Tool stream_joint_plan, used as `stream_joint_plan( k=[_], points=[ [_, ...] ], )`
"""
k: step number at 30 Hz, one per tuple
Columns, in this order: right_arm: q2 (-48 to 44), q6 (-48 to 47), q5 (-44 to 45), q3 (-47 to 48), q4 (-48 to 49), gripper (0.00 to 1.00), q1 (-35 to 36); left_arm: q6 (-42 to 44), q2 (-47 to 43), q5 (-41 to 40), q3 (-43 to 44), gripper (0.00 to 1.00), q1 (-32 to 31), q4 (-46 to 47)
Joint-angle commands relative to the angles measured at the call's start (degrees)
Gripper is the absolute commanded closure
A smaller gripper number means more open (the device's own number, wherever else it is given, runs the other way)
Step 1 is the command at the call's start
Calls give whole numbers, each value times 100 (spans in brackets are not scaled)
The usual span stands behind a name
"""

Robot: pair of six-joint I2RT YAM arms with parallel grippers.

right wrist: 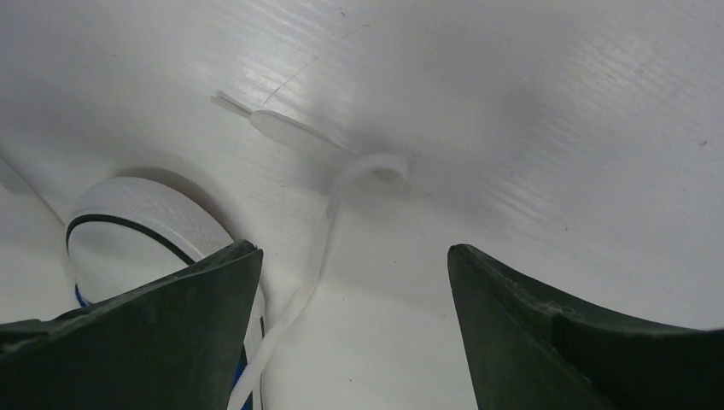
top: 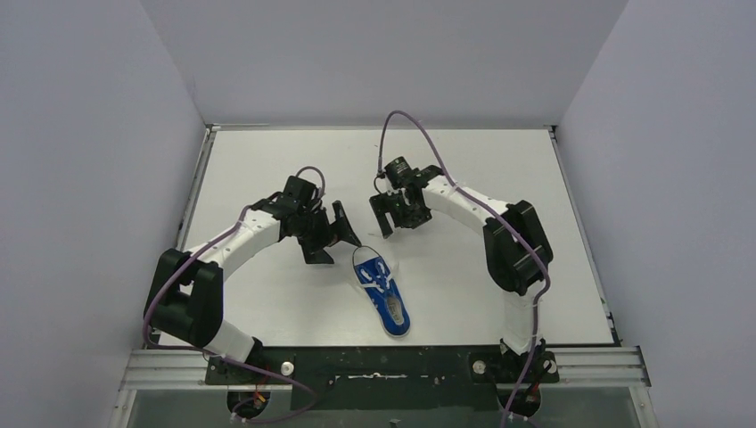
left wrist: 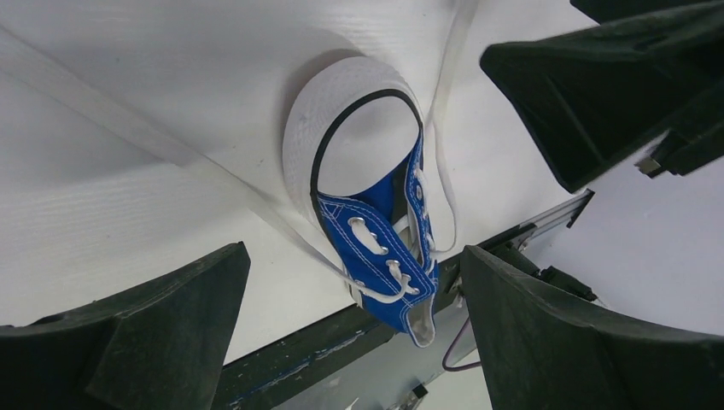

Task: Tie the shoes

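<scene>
Blue sneaker [top: 382, 290] lies near the middle of the table's [top: 267, 169] near edge.
Left gripper [top: 332, 239] and right gripper [top: 398, 214] hang just beyond its toe, jaws apart, empty; a white lace [right wrist: 312, 256] trails loose.

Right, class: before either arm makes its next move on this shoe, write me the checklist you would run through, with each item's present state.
1. Blue sneaker stands on its sole on the table: ok.
2. Lace lies loose and untied on the table beside the toe cap: ok.
3. Left claw is open and empty: ok.
4. Right claw is open and empty, and in its wrist view the lace lies between its fingers: ok.
5. The two claws are apart and do not touch: ok.
6. Right claw is low enough to pinch the lace: cannot tell.
</scene>
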Motion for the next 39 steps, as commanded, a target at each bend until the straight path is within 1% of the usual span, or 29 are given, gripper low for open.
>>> stream_joint_plan(
  k=[1, 4, 6, 7, 9, 11, 13, 14, 15, 17, 19, 22, 27, 29, 31, 33, 35, 37, 39],
  points=[
    [298, 29, 642, 318, 69, 18, 87, 119, 63, 491, -31, 6, -64, 309],
    [583, -50, 798, 461, 142, 20, 197, 120, 222, 629, 51, 6, -121, 337],
    [744, -27, 805, 580, 129, 26, 202, 86, 363, 677, 114, 6, -162, 323],
    [784, -34, 949, 607, 136, 30, 204, 60, 413, 695, 123, 6, -185, 331],
    [790, -59, 987, 552, 210, 42, 208, -41, 511, 737, 112, 6, -225, 420],
    [735, -44, 1014, 411, 296, 57, 183, -151, 604, 836, 70, 6, -237, 582],
    [522, 32, 994, 161, 435, 77, 120, -203, 737, 931, 51, 7, -261, 704],
    [362, 93, 975, -73, 538, 86, 44, -200, 822, 981, 75, 7, -268, 743],
    [156, 139, 952, -267, 697, 92, -16, -192, 923, 1031, 103, 6, -272, 799],
    [-269, 162, 700, -684, 994, 100, -146, -196, 1167, 1150, 205, 7, -285, 888],
    [-637, 255, 376, -1043, 1200, 100, -314, -222, 1432, 1254, 346, 11, -333, 1019],
    [-1067, 511, -150, -1485, 1430, 100, -651, -252, 1785, 1339, 680, 12, -477, 1114],
    [-1582, 617, -436, -2023, 1563, 100, -1042, -251, 2315, 1457, 1337, 14, -723, 1161],
    [-1699, 595, -480, -2138, 1539, 100, -1109, -52, 2462, 1413, 1715, 15, -800, 887],
    [-1813, 586, -483, -2207, 1501, 100, -1133, 271, 2421, 1133, 1901, 15, -818, 346],
    [-1921, 588, -498, -2210, 1432, 100, -1158, 802, 2158, 822, 1876, 12, -794, -24],
    [-2015, 561, -550, -2191, 1337, 100, -1161, 1562, 1849, 487, 1821, 10, -770, -462],
    [-2114, 502, -645, -2171, 1257, 100, -1163, 2321, 1601, 216, 1727, 10, -757, -842],
    [-2241, 460, -715, -2178, 1186, 100, -1169, 2984, 1269, -52, 1480, 10, -807, -890]
  ],
)
